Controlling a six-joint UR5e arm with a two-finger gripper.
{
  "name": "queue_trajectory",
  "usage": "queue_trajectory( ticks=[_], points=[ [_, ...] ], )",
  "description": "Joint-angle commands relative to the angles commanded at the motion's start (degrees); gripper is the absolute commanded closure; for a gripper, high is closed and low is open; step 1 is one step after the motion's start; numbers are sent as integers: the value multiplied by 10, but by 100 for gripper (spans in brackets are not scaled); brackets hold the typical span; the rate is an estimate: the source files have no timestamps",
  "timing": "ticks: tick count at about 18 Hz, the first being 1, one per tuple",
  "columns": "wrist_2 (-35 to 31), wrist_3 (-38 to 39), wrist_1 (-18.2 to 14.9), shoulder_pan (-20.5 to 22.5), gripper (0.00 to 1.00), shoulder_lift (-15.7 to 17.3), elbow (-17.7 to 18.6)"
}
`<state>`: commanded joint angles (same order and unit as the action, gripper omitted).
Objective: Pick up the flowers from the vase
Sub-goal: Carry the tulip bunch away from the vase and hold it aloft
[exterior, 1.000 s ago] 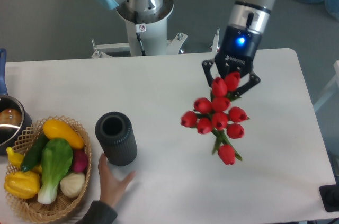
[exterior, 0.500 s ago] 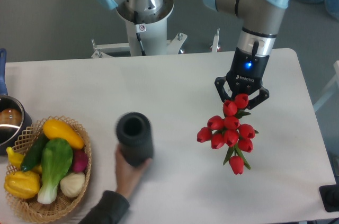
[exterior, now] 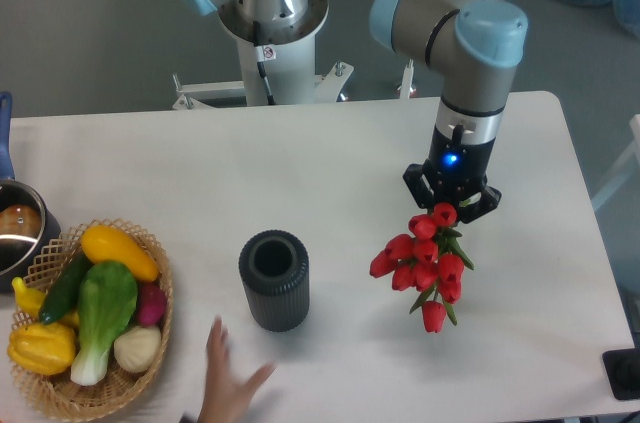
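1. Nearest the camera, a person's hand (exterior: 232,383) lies open at the front edge of the surface (exterior: 330,158). Half a second ago it was wrapped around the vase; now it has let go and pulled back.
2. Just beyond it the vase (exterior: 273,279) stands upright and alone, its mouth showing nothing inside. It has been carried to the right across the last second, away from the basket (exterior: 60,393) of vegetables (exterior: 90,308) and nearer the middle.
3. To the right, well apart from the vase, the flowers (exterior: 424,261) hang as a bunch with the red heads pointing down and toward the camera.
4. Above them the jaws (exterior: 450,201) are clenched on the stem end of the flowers. The arm has come down and turned since a second ago, bringing the bunch with it.
5. At the far left edge, a metal pot (exterior: 15,233) sits beside the basket.
6. Judgement: the flowers are already out of the vase and held, so the pick-up looks done.
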<state>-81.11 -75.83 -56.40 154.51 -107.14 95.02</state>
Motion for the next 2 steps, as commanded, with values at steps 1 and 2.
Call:
queue_trajectory(
  ticks=[1,2],
  points=[
    [-14,-18,-19,-1,100,0,-6],
    [-26,-23,-22,-6,100,-1,-7]
  ],
)
